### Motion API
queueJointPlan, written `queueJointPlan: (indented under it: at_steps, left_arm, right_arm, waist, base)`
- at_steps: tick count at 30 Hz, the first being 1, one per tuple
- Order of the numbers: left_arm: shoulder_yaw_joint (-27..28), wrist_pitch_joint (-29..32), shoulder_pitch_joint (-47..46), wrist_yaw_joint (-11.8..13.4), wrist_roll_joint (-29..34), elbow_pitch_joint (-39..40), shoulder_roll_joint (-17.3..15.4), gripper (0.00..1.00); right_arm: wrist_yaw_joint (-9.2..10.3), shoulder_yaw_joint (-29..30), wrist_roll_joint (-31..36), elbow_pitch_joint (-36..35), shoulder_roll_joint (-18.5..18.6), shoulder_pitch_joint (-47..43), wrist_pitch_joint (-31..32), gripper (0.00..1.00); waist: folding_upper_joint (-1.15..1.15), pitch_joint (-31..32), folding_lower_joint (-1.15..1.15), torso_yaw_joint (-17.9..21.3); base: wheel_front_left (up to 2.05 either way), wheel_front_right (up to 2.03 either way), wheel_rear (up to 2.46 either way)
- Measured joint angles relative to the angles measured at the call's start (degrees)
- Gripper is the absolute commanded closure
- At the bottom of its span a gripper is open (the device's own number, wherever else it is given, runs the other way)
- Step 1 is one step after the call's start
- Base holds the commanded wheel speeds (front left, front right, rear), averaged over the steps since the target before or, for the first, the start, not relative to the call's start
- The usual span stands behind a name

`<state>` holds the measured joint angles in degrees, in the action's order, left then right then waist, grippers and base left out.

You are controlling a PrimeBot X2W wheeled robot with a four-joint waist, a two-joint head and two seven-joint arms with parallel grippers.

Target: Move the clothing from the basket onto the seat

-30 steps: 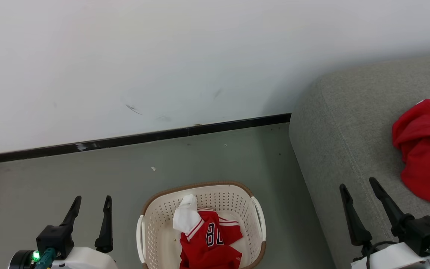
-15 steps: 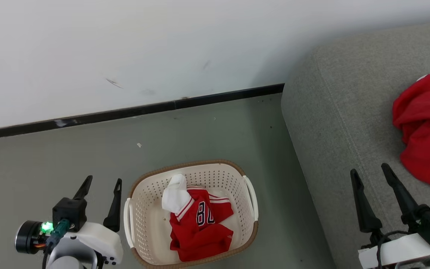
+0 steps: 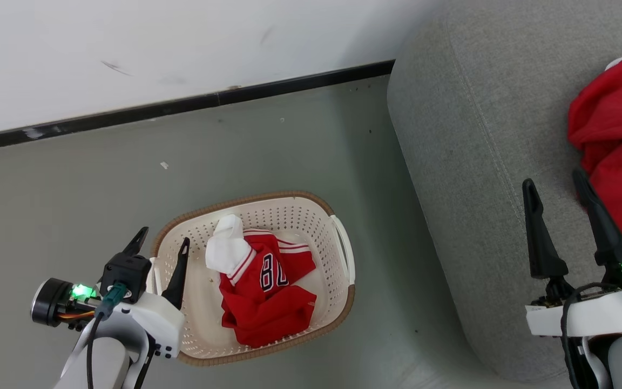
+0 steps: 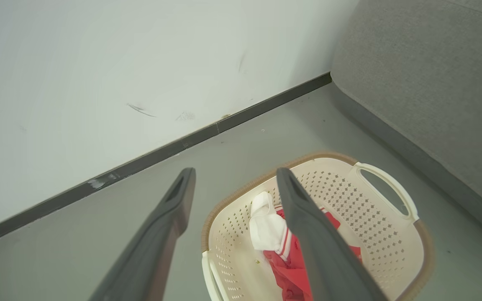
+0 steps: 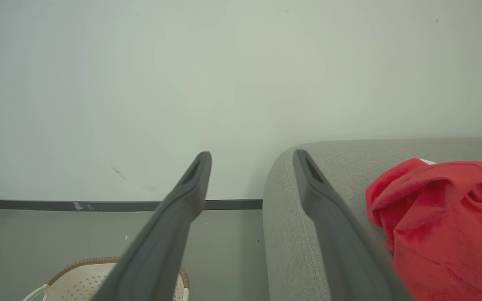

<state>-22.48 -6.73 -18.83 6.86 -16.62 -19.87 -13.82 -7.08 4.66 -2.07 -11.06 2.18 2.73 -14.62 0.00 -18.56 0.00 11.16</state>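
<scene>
The head camera has tipped downward since the earlier frames, and the left gripper (image 3: 164,235) has closed in on the basket (image 3: 319,237). Its jaws, spread wide and empty, now hang at the basket's left rim. The right gripper (image 3: 553,178), jaws likewise apart and holding nothing, hovers above the grey sofa (image 3: 467,162). A red jersey (image 3: 268,281) with dark numbers and a white sleeve lies crumpled in the basket, which stands on the floor (image 3: 268,140) near the sofa. A second red garment (image 3: 613,151) lies bunched on the sofa, just beside the right gripper.
</scene>
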Motion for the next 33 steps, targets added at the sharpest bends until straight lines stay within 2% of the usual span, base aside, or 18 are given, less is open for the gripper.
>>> queueJointPlan:
  at_steps: [11, 33]
  left_arm:
    - [-3.2, 1.14, -4.83, -0.23, 3.21, -5.01, 0.92, 0.0]
    - [-9.34, 2.98, -10.31, -3.13, 8.51, -15.32, 1.66, 0.0]
  right_arm:
    - [0.0, -0.01, -0.02, -1.56, 0.02, 6.95, 0.0, 0.0]
    - [0.0, -2.07, -2.85, -1.9, 0.04, 17.3, -0.01, 0.0]
  waist:
    - [0.0, -7.05, 0.0, 3.19]
    - [0.0, -17.67, 0.0, 8.42]
  base:
    - [0.0, 0.0, 0.0]
    - [0.0, 0.0, 0.0]
